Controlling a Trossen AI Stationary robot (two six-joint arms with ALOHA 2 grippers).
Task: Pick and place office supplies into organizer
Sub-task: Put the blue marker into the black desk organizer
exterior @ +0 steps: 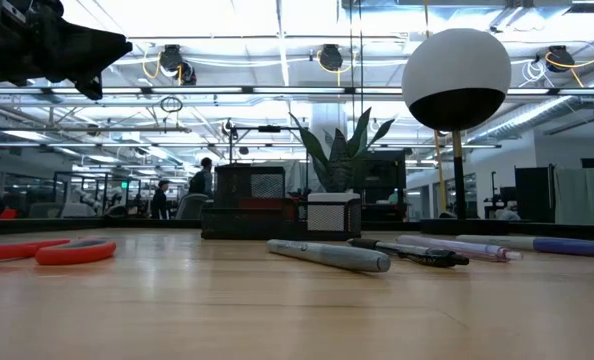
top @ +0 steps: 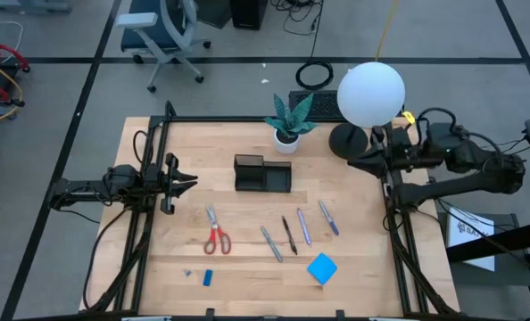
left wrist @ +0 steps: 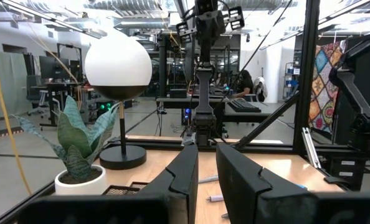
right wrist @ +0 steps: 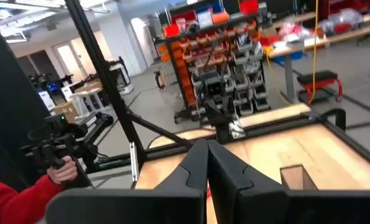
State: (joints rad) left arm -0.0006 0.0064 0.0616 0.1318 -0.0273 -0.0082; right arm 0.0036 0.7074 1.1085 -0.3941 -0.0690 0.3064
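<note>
Two grippers idle | left gripper [top: 192, 182] slightly parted, nothing between jaws, organizer [top: 262, 174] ahead of tips | right gripper [top: 354, 161] clenched empty | scissors [top: 216, 234], pens [top: 289, 234] well clear of both

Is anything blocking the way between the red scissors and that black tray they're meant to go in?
Nothing visible does. From above, the red-handled scissors lie on bare wood in front of the organizer, with only open tabletop between them. The pens lie off to the side, clear of that path.
</note>
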